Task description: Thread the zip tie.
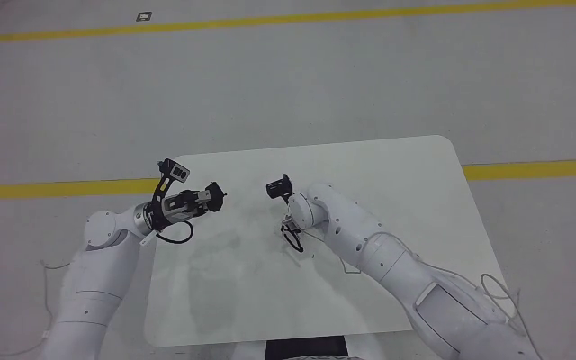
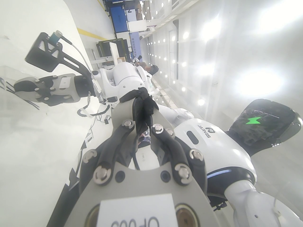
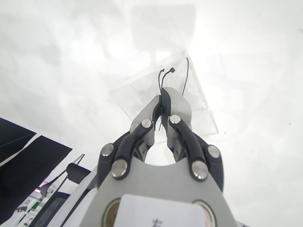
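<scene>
My right gripper (image 3: 163, 96) points down into a clear plastic tray (image 3: 208, 119) and is shut on two black zip ties (image 3: 163, 79); their heads stick out past its tips. A third zip tie (image 3: 185, 76) lies loose in the tray beside the gripper. In the top view the right gripper (image 1: 290, 236) sits at the table's middle. My left gripper (image 1: 216, 194) hangs above the table to its left, well apart from it. Its fingers (image 2: 123, 116) are shut, with dark bunched material at the tips that I cannot identify. The left wrist view shows the right gripper (image 2: 21, 88) over the tray (image 2: 9, 72).
The white table (image 1: 405, 180) carries nothing else around the tray. Its left edge (image 1: 157, 261) lies just under my left arm. Yellow floor lines (image 1: 522, 168) run past the table on both sides.
</scene>
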Tool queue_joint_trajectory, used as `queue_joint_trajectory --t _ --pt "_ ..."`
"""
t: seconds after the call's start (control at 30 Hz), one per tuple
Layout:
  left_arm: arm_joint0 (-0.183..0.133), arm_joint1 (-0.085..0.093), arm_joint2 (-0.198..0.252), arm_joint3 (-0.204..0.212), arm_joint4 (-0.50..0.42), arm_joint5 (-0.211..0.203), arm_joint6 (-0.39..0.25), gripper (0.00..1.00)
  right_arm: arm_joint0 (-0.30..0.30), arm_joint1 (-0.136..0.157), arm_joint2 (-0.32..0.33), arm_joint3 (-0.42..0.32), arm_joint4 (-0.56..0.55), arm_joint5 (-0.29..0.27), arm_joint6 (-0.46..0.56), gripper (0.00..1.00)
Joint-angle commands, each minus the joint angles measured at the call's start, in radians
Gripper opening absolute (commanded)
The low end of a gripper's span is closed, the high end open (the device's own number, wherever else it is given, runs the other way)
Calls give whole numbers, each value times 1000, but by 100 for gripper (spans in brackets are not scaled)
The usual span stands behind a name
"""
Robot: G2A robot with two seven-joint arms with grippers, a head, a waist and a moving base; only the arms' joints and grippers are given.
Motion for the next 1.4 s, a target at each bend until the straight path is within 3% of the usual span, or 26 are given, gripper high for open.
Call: queue_joint_trajectory --t 0.0,0.57,0.73,0.77,1.0,1.23,1.37 --pt "0 0 0 0 0 0 0 0 -1 -1 2 2 0 -2 0 2" --pt "0 0 0 0 0 0 0 0 -10 -10 14 7 -4 -11 -5 6" --pt "0 0 0 0 0 0 0 0 -13 -12 16 6 -11 -9 -2 4" --pt "0 0 0 0 0 0 0 0 -14 -12 16 5 -13 -8 -2 0" --pt "0 0 0 0 0 0 0 0 -21 -11 29 -11 -23 -2 6 0" --pt "0 0 0 0 0 0 0 0 -51 11 106 -78 16 -33 22 0" --pt "0 0 0 0 0 0 0 0 -93 38 198 -166 74 -80 41 0"
